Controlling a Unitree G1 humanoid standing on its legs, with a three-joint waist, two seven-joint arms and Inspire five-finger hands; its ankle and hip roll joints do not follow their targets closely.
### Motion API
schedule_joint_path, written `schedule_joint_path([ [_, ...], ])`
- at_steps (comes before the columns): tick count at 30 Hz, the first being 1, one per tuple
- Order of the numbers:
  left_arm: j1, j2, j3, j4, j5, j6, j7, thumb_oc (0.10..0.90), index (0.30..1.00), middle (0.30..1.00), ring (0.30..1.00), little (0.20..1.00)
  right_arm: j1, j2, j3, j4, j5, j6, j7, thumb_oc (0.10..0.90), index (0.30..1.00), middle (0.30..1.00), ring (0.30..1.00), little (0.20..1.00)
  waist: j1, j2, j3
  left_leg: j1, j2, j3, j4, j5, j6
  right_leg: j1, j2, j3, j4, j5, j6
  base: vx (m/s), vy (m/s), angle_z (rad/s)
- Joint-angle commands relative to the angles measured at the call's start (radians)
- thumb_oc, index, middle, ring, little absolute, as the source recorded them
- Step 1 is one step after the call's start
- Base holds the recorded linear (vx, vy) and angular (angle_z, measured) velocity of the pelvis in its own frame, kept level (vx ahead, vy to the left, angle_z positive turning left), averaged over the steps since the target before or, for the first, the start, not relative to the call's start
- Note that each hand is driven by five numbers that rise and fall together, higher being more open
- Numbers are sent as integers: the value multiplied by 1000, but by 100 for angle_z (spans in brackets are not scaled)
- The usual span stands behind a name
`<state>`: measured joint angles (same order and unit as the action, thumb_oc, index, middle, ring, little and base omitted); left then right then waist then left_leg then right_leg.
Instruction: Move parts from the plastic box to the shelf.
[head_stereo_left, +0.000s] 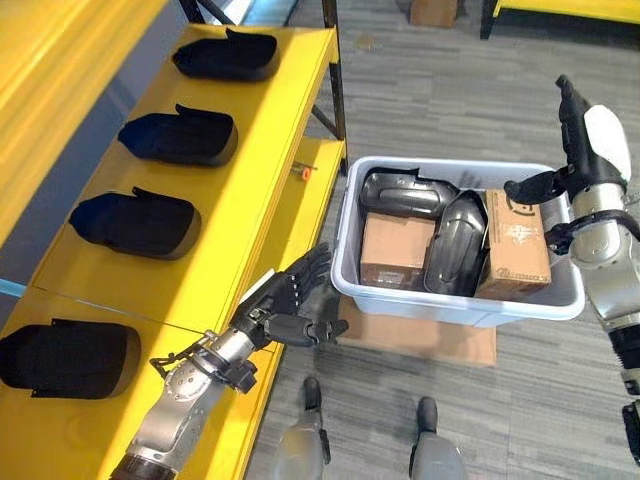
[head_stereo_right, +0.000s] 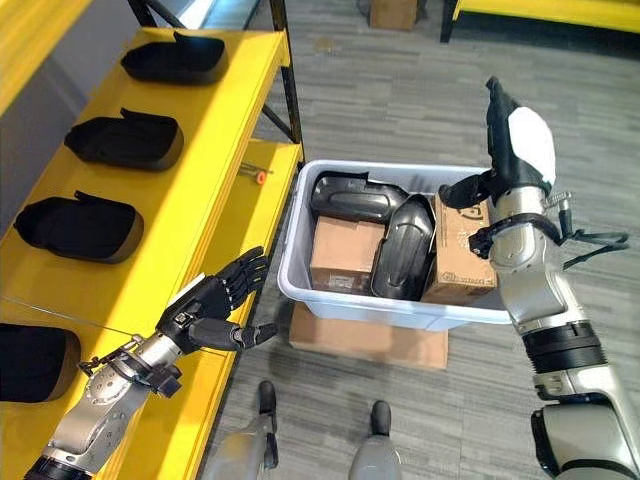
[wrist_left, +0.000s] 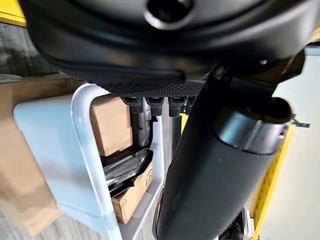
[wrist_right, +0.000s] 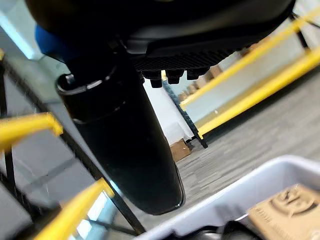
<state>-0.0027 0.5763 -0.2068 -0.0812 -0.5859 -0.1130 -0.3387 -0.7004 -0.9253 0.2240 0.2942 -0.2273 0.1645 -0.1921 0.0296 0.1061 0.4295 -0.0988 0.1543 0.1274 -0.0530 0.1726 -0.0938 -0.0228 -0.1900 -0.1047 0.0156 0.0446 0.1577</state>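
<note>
Parts are the business here, dark moulded shells; taking the plastic box as the landmark, the yellow shelf stands just beside its left wall and already carries four such shells in a row running from its near end to its far end; the box itself sits on a flat piece of cardboard on the grey floor; inside the box, two brown cartons lie low, one toward the left wall and one upright against the right wall; one part lies across the far left corner on top of the carton, and a second part lies broad face up between the two cartons.

By the look of them the parts are stiff, hollow, fairly light plastic with a smooth, somewhat slippery skin; the rounded back offers little purchase, so I judge the open rim or the notched end the better place to take hold, fingers inside and thumb outside; the one between the cartons is wedged and may drag a carton.

The left hand hangs just left of the box's near left corner, fingers spread and holding nothing; the right hand is raised over the box's right wall, fingers straight, empty.
</note>
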Motion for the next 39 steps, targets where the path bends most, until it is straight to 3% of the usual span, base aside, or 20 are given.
schedule_joint_path([
  [1, -92, 31, -16, -103, -60, -128, 1, 900, 1000, 1000, 1000, 1000, -223, -90, 31, 11, 70, -16, -32, 900, 1000, 1000, 1000, 1000, 13, -13, -5, -51, 1, -68, 119, -147, 6, -121, -4, -71, 233, -172, -98, -95, -9, 0],
  [5, -107, 27, -23, -112, -69, -130, 18, 900, 1000, 1000, 1000, 1000, -234, -60, 11, 51, 186, 68, -30, 900, 1000, 1000, 1000, 1000, 3, 10, 43, -89, -3, -68, 143, -147, 10, -184, -7, -54, 296, -190, -107, -59, 4, 0],
  [13, -128, 8, -35, -128, -69, -112, 37, 900, 1000, 1000, 1000, 1000, -231, 5, -20, 103, 245, 135, -17, 900, 1000, 1000, 1000, 1000, -9, 37, 90, -133, -12, -58, 172, -151, 17, -261, -11, -30, 370, -211, -116, -12, -3, -1],
  [14, -132, 5, -40, -127, -61, -110, 39, 900, 1000, 1000, 1000, 1000, -223, 25, -28, 99, 298, 163, -18, 900, 1000, 1000, 1000, 1000, -13, 42, 90, -153, -12, -53, 178, -152, 18, -288, -11, -24, 385, -214, -117, -18, -20, -9],
  [28, -123, -12, -56, -154, -51, -114, 77, 900, 1000, 1000, 1000, 1000, -137, 106, -109, 63, 401, 193, -128, 900, 1000, 1000, 1000, 1000, -47, 68, 91, -241, -5, -8, 175, -149, 22, -431, -4, 25, 418, -210, -116, -20, -2, -10],
  [34, -120, -20, -58, -156, -46, -113, 88, 900, 1000, 1000, 1000, 1000, -86, 159, -157, 17, 515, 197, -203, 900, 1000, 1000, 1000, 1000, -64, 69, 91, -248, 1, 8, 167, -147, 22, -452, 0, 43, 415, -205, -114, -6, 4, -5],
  [37, -120, -24, -59, -153, -48, -121, 93, 900, 1000, 1000, 1000, 1000, -71, 178, -174, 12, 469, 186, -186, 900, 1000, 1000, 1000, 1000, -70, 73, 91, -249, 2, 13, 162, -147, 23, -459, 0, 50, 412, -203, -112, -6, 8, -8],
  [39, -127, -30, -67, -144, -42, -125, 97, 900, 1000, 1000, 1000, 1000, -82, 176, -161, 0, 346, 189, -166, 900, 1000, 1000, 1000, 1000, -71, 76, 91, -253, 2, 17, 164, -146, 24, -467, -2, 53, 417, -202, -112, -9, 6, -7],
])
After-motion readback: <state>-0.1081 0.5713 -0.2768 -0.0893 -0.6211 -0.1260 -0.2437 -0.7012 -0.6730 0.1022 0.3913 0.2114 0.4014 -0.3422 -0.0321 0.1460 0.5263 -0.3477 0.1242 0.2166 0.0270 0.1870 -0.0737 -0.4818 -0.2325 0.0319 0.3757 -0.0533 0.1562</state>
